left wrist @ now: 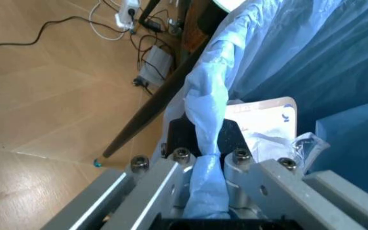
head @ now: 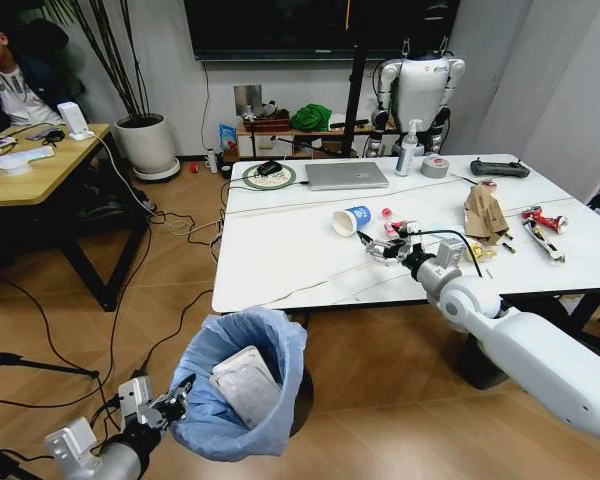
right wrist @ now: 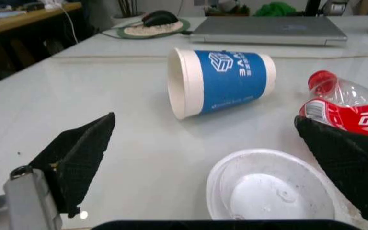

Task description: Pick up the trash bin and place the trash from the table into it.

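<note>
While the left gripper (head: 180, 392) fingers pinch the trash bin (head: 242, 385) liner, one packet (head: 248, 383) is inside; the right gripper (head: 388, 246) hovers wide open above a white lid (right wrist: 270, 190), cup (head: 352, 220) still on the surface (head: 280, 260).

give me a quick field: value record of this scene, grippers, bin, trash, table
left gripper: shut on the light-blue bag at the trash bin rim, holding it below the table edge
right gripper: open over the tabletop, a round white plastic lid between its fingers
in bin: a flat white packet
paper cup: on its side, blue and white, beyond the right gripper
other trash: red-label plastic bottle, torn brown cardboard
not trash: laptop, tape roll
</note>
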Available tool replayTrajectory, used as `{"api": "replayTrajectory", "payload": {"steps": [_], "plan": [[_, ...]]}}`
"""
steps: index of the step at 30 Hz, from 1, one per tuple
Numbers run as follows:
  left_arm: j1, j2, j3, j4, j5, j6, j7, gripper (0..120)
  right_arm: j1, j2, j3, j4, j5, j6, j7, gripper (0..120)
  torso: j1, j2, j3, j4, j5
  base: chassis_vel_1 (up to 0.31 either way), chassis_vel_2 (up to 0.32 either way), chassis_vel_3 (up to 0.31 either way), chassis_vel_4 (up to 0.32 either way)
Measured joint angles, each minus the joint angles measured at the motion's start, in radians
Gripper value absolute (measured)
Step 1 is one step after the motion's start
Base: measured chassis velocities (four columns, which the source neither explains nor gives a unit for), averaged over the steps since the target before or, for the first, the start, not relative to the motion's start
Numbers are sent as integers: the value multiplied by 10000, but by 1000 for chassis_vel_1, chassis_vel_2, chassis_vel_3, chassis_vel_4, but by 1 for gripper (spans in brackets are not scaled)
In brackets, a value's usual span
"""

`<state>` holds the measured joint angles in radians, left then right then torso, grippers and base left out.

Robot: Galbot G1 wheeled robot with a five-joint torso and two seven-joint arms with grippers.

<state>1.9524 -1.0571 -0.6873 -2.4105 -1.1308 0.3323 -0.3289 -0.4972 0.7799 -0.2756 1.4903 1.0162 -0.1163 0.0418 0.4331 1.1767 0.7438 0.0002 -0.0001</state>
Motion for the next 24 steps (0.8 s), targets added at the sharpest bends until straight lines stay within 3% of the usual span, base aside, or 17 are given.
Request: {"api": "replayTrajectory", "payload": {"steps": [4,13,22,24], "plan": [[-94,-20,50,78,-18,4,12,0,397,89,-617,-522,-53,-379,-106,100,0,0,0,2,1,0,0,0,0],[-159,-64,134,152,-8,12,10,0,450,105,-840,-884,-122,-553,-368,99,0,0,-1,0,0,0,0,0,0],[-157,-97,78,112,0,12,7,0,386,116,-801,-978,-168,-505,-480,66,0,0,-1,0,0,0,0,0,0],[-155,-98,83,104,3,11,6,0,384,119,-798,-981,-177,-498,-480,64,0,0,-1,-1,0,0,0,0,0]]}}
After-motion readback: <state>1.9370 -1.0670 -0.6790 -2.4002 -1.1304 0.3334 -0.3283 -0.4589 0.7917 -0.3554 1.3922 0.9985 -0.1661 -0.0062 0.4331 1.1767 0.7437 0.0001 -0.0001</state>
